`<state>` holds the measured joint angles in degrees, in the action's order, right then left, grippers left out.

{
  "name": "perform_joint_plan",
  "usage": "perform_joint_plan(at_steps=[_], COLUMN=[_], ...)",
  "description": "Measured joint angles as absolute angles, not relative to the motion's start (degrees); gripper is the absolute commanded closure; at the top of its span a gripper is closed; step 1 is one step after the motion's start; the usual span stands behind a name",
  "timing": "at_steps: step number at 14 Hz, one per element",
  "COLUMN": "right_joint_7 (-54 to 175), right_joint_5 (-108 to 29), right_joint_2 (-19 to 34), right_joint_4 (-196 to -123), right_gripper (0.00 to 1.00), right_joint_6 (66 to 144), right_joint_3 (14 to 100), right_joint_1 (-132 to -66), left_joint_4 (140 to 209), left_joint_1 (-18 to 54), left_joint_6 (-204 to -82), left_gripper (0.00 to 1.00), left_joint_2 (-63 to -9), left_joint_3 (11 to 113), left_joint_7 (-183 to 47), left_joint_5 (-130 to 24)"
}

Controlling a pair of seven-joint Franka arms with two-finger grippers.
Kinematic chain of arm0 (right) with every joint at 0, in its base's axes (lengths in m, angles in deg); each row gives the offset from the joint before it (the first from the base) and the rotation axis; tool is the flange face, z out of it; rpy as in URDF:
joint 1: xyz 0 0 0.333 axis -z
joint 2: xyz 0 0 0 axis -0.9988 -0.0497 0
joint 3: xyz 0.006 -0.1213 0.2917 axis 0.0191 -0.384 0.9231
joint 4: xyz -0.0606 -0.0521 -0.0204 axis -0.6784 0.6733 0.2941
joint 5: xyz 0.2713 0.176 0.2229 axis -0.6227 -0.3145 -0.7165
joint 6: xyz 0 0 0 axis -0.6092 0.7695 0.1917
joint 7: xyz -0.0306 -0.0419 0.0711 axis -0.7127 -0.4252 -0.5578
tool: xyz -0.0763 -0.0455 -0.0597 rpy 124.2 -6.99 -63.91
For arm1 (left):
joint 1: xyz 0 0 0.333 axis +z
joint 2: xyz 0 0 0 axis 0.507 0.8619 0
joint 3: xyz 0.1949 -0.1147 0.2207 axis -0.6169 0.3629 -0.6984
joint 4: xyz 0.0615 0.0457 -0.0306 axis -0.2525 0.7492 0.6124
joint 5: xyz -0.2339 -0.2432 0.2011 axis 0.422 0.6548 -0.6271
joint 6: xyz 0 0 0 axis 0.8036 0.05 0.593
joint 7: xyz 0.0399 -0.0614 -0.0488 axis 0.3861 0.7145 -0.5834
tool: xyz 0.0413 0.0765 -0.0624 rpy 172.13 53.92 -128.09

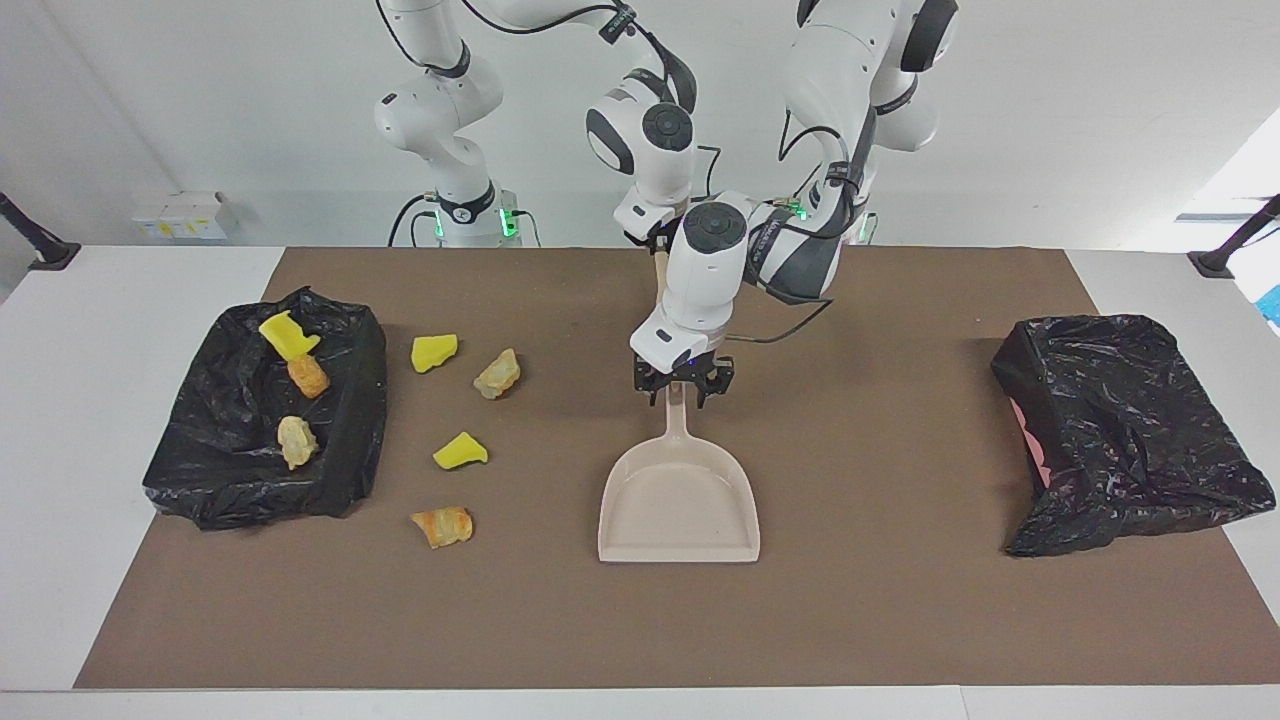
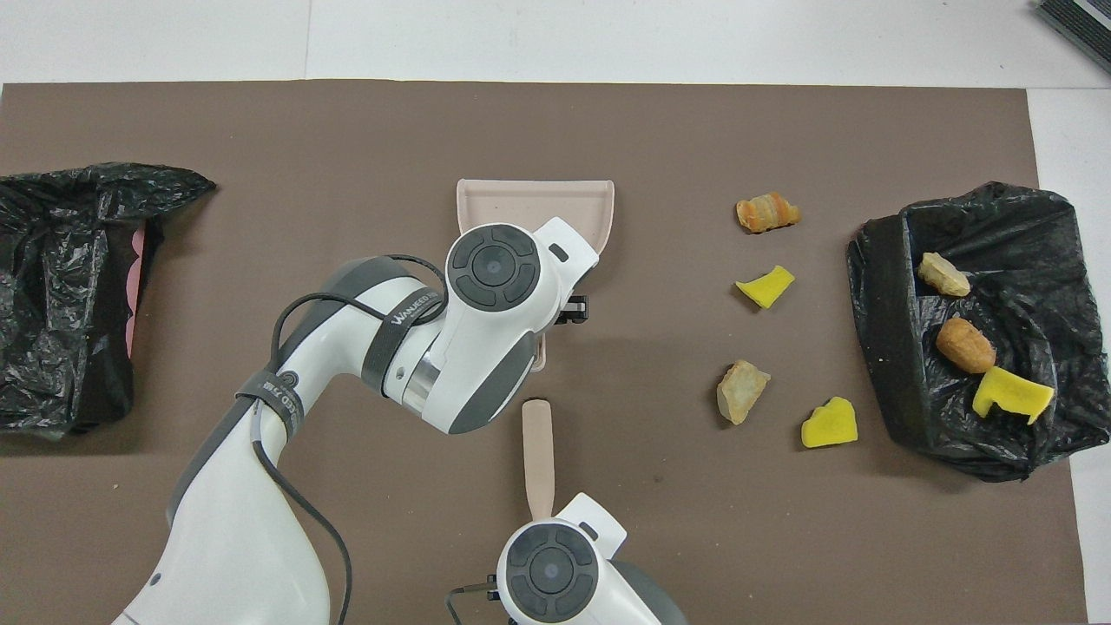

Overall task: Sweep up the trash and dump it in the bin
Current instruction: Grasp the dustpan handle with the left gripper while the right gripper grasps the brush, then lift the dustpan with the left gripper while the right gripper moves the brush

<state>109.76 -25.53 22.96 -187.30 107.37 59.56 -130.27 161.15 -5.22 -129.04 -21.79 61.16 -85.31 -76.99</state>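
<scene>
We find the left claw point(image 1: 682, 392) astride the dustpan point(image 1: 679, 500) handle, jaws partly closed, grip unconfirmed. The handle's long axis runs toward the robots' desk edge. The right claw point(image 1: 657, 243) is shut on the brush handle point(image 2: 537, 456).

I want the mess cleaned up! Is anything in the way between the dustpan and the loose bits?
Nothing visible does. Only bare brown mat lies between the dustpan and the nearest loose piece, a yellow chunk.

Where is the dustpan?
The dustpan lies mid-table on the brown mat, farther from the robots than the beige stick, with the left claw at its handle.
</scene>
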Motion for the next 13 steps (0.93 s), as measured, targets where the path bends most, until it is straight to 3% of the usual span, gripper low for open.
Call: perform_joint_plan(at_steps=[3,6,9,13], right_joint_7=[109.84,112.22,115.21,115.47], right_joint_5=[-25.60,-25.66,-25.66,-25.24], right_joint_2=[22.96,23.58,27.17,35.00], right_joint_4=[-187.37,-187.24,-187.11,-187.15], right_gripper=[1.00,1.00,1.00,1.00], right_joint_6=[107.37,106.68,100.93,91.50], right_joint_3=[59.53,59.22,58.80,58.46], right_joint_1=[-130.27,-130.18,-128.48,-120.98], left_joint_4=[161.18,161.21,161.18,160.93], left_joint_1=[-5.23,-5.23,-5.15,-2.98], left_joint_6=[-128.71,-128.44,-128.32,-127.86], left_gripper=[0.63,1.00,1.00,1.00], left_joint_2=[-21.39,-21.29,-21.31,-21.77], left_joint_3=[61.16,61.16,60.97,59.98], left_joint_7=[-86.65,-86.78,-86.64,-81.13], left_joint_5=[-76.76,-76.74,-76.75,-76.78])
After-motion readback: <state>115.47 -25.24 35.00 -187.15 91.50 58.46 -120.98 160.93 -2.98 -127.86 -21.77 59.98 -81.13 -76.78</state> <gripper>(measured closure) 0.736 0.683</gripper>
